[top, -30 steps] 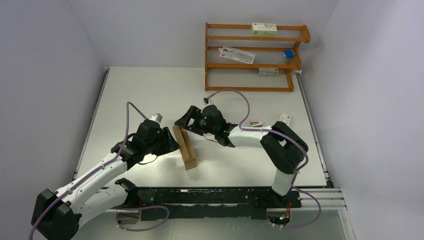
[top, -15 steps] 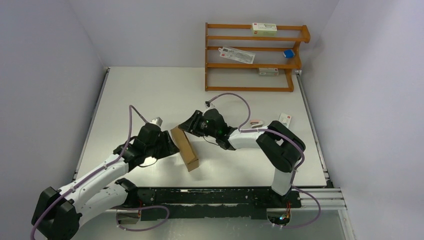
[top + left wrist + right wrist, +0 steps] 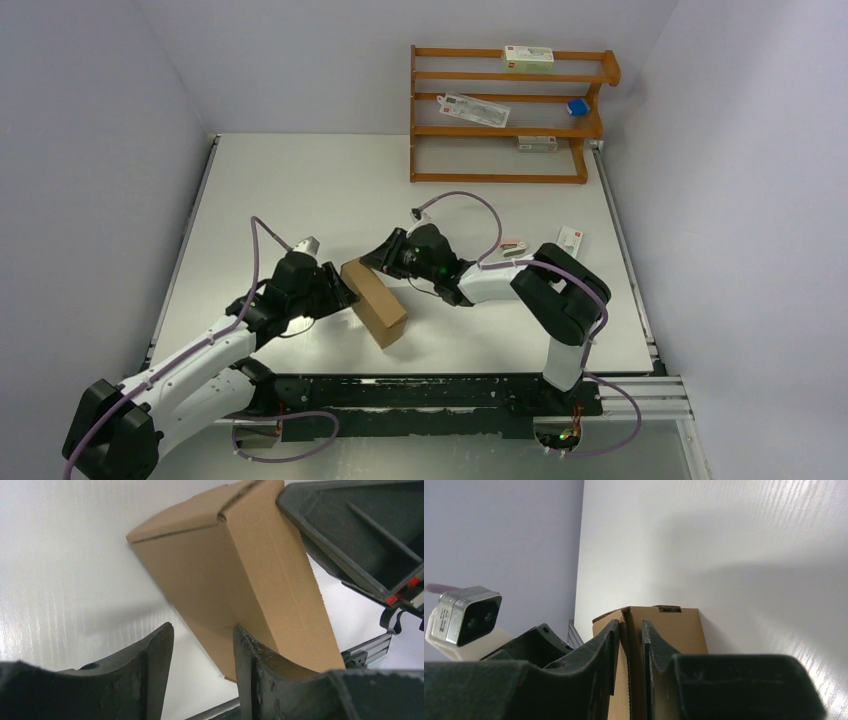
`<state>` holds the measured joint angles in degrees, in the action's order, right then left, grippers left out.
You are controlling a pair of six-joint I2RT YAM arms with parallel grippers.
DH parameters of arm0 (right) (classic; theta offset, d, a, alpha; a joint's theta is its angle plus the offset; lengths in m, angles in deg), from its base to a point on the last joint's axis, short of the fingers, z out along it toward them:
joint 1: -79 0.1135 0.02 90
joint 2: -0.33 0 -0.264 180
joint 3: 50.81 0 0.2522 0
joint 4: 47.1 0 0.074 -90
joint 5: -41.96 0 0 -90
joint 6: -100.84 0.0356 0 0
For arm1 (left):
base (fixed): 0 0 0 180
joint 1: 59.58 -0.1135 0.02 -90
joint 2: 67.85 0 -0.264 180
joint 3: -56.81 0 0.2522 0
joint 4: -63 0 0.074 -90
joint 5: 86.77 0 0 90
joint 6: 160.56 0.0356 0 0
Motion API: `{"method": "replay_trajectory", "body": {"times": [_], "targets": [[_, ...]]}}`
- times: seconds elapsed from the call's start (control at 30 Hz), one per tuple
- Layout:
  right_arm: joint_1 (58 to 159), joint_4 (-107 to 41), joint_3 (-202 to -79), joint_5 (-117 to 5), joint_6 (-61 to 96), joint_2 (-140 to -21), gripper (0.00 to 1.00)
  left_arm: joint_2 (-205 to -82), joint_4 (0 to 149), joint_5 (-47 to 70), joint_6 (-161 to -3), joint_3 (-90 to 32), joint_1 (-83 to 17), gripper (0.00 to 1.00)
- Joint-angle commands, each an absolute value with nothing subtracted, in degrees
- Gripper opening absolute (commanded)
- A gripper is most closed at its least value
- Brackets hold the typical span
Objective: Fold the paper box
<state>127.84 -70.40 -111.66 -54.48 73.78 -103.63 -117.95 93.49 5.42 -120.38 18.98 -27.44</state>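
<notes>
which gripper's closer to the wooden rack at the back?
Right. The right gripper sits at the paper box's far end, on the wooden rack's side; the left gripper sits at the box's left side, nearer the arm bases, farther from the rack.

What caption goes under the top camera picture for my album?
Left gripper and right gripper meet at the brown paper box on a white table.

A brown paper box (image 3: 376, 303) lies slantwise on the white table (image 3: 300, 180), towards the front. The left gripper (image 3: 338, 291) is at its left long side and the right gripper (image 3: 372, 262) at its far end. A wooden rack (image 3: 480, 131) holding small cartons (image 3: 528, 57) stands at the back.
</notes>
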Motion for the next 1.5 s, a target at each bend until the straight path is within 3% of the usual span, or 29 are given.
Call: {"method": "replay_trajectory", "body": {"times": [0.0,0.37,0.7,1.07,1.47], "targets": [[129.4,-66.9,-111.7,-55.8,70.3,-103.0,0.25,-117.3,87.6,6.1,-122.1,21.2,-28.3,0.52],[130.4,-59.3,-117.1,-56.8,63.6,-97.2,0.27,-121.2,77.3,6.1,-122.2,24.7,-29.3,0.52],[127.3,-53.4,-116.2,-56.5,58.2,-92.3,0.53,-121.9,79.4,6.9,-121.6,23.9,-29.4,0.53],[120.0,-49.3,-104.5,-64.3,52.1,-78.3,0.76,-114.9,83.8,10.2,-124.7,23.3,-29.4,0.55],[118.2,-58.9,-90.7,-67.6,56.1,-73.7,0.79,-115.7,73.4,13.7,-133.4,23.7,-29.3,0.59]]}}
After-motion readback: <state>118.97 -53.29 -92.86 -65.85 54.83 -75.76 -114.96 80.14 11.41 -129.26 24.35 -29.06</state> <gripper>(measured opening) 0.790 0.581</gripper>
